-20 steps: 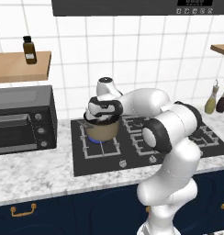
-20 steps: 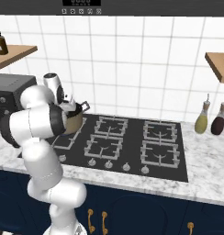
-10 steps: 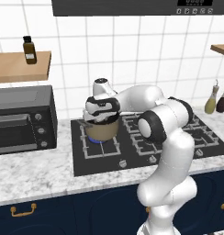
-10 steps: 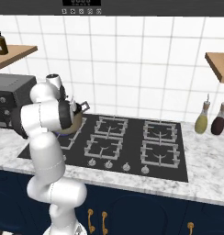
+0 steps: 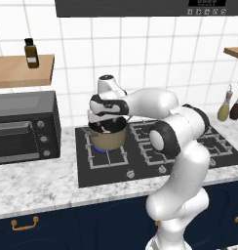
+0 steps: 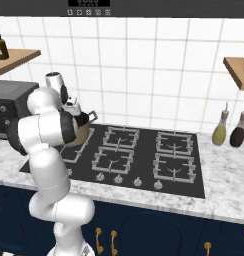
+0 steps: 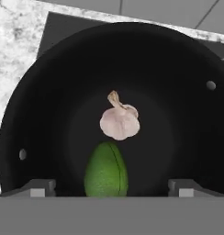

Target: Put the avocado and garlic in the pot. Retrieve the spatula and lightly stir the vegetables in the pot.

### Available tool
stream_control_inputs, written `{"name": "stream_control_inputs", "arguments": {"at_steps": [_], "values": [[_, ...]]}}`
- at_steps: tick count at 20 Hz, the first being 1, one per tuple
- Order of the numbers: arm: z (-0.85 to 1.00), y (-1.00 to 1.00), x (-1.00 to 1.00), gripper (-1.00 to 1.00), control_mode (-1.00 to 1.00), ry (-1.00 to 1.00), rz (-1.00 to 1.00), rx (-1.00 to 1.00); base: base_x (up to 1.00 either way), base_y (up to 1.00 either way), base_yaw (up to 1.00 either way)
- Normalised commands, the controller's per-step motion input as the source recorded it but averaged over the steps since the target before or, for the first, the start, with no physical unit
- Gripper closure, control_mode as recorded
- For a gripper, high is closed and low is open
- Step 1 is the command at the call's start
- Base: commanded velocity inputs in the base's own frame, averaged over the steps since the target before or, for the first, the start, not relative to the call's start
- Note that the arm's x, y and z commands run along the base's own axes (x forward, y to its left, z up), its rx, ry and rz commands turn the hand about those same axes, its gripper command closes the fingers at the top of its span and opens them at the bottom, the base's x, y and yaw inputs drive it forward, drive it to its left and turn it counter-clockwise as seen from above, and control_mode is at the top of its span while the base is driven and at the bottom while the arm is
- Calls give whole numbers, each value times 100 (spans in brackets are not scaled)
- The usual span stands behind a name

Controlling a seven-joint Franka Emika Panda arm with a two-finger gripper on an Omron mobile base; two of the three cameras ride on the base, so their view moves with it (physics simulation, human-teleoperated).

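Since a moment ago, the arm has lifted slightly away from the pot (image 5: 108,138), and the jaws (image 7: 109,187) now stand wide apart, holding nothing. Inside the pot, seen from the hand view, the avocado (image 7: 106,170) lies on the black floor with the garlic (image 7: 119,120) just beside it, toward the pot's centre; the two look nearly touching. The pot sits on the rear-left burner of the black hob (image 6: 139,160), with a small blue flame visible under it from the left base view. Left of the pot stands a dark oven (image 5: 23,127) on the marble worktop (image 5: 38,180); above that, a wooden shelf carries a brown bottle (image 5: 29,52). Both vegetables seem to be in place, so fetching the spatula appears to come next; I cannot see a spatula from here. One risk: the hand hangs low over the pot's mouth, so a sideways pull before lifting could catch the rim or a handle and drag the pot off its burner.
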Motion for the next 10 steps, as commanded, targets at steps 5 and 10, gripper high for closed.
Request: {"name": "stream_control_inputs", "arguments": {"at_steps": [5, 10], "values": [[100, -31, -88, -100, -100, -6, 0, 0, 0, 0, 0], [95, -61, -97, -100, -100, 0, 0, 2, 0, 0, 0]]}}
